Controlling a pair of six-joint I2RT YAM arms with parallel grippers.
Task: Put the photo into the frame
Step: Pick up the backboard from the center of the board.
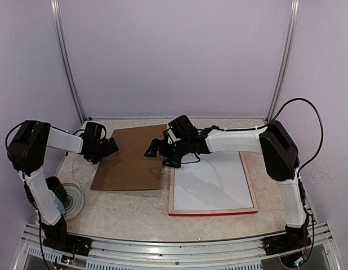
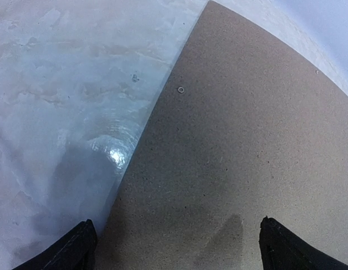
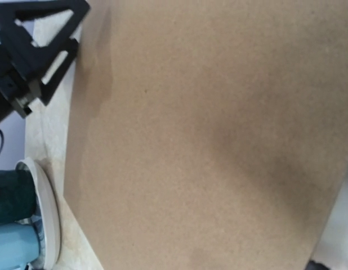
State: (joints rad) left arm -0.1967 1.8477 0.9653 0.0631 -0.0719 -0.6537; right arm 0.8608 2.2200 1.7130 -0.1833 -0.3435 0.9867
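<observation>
The photo (image 1: 210, 188) lies white back up inside the frame (image 1: 213, 212) on the worktop (image 1: 163, 219). It looks thin, light and bendy, so it is best nudged at its edges. The left pincer (image 1: 109, 147) and right pincer (image 1: 153, 149) gape wide and empty over the cardboard sheet (image 1: 129, 169).

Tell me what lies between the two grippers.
The brown board lies flat between the left gripper and the right gripper, one over each side edge. The top view shows it.
</observation>
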